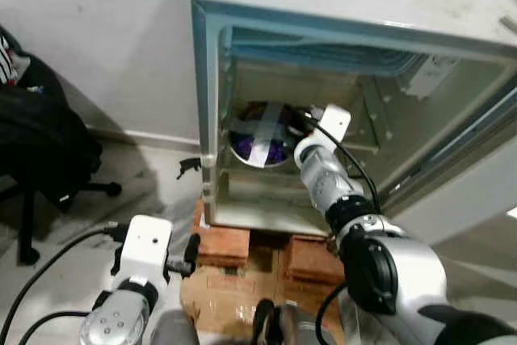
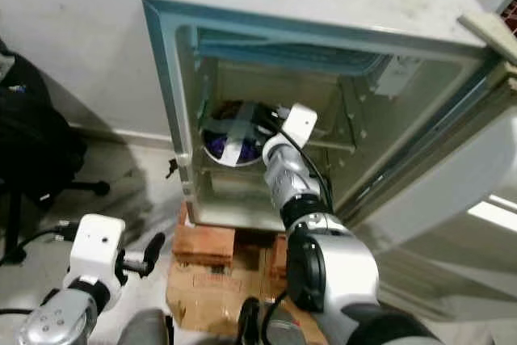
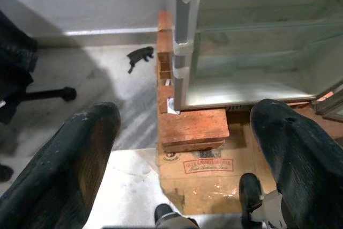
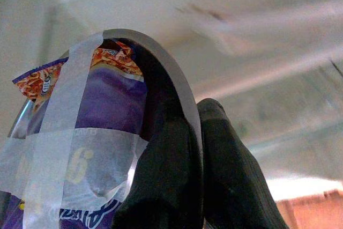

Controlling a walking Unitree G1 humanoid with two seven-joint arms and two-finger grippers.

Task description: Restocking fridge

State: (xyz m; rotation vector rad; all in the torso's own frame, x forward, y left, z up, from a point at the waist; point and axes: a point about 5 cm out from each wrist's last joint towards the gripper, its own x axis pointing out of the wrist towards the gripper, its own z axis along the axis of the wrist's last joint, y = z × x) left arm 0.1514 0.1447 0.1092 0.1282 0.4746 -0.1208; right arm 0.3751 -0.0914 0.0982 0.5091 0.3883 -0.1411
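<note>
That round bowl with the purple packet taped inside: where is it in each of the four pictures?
Left eye view: the bowl sits inside the fridge, just left of the right claw's wrist.
Right eye view: the bowl, same spot, left of centre.
Left wrist view: not in it.
Right wrist view: the bowl, close up, its rim pinched by the right claw.
Shared landmark: the fridge.

Open fridge [image 1: 242,78] standing on red bricks [image 1: 222,241], with flattened cardboard [image 1: 230,288] on the pale floor [image 1: 153,179] just in front. Inside, on the shelf [image 2: 234,169], a taped bowl [image 1: 260,136] holding a purple packet. Far left on the floor, a black office chair [image 1: 36,151].
</note>
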